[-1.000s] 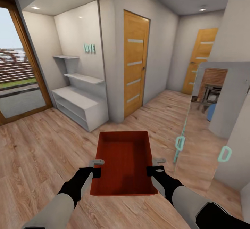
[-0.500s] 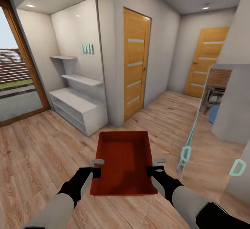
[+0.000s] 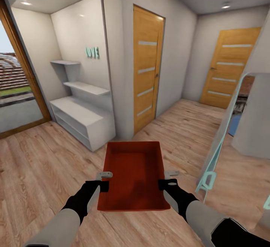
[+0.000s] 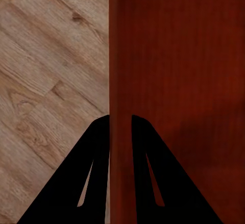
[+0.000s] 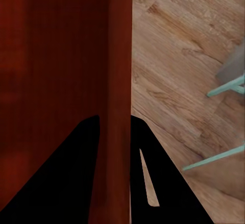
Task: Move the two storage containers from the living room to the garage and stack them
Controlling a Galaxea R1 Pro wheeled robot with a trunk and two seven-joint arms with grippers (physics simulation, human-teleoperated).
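Observation:
I carry one orange-red storage container point(image 3: 133, 174) in front of me over a light wood plank floor point(image 3: 41, 172). My left gripper point(image 3: 104, 180) is shut on its left wall, and my right gripper point(image 3: 167, 178) is shut on its right wall. In the left wrist view the fingers point(image 4: 97, 147) straddle the container wall point(image 4: 120, 81). The right wrist view has the same clamp on the opposite container wall point(image 5: 118, 81), with one of the fingers point(image 5: 84, 147) on the inner side. The bin is empty.
Two orange-brown doors with frosted strips stand ahead, a near door point(image 3: 146, 71) and a far door point(image 3: 228, 69) down a hallway. White shelving point(image 3: 80, 119) fills an alcove at left, beside a glass exit point(image 3: 17, 86). A teal-framed mirror point(image 3: 225, 134) leans at right.
The view has swung and advanced: the mirror slid right, the far door shows more fully, and the shelving shifted left. The container and both grippers keep the same hold.

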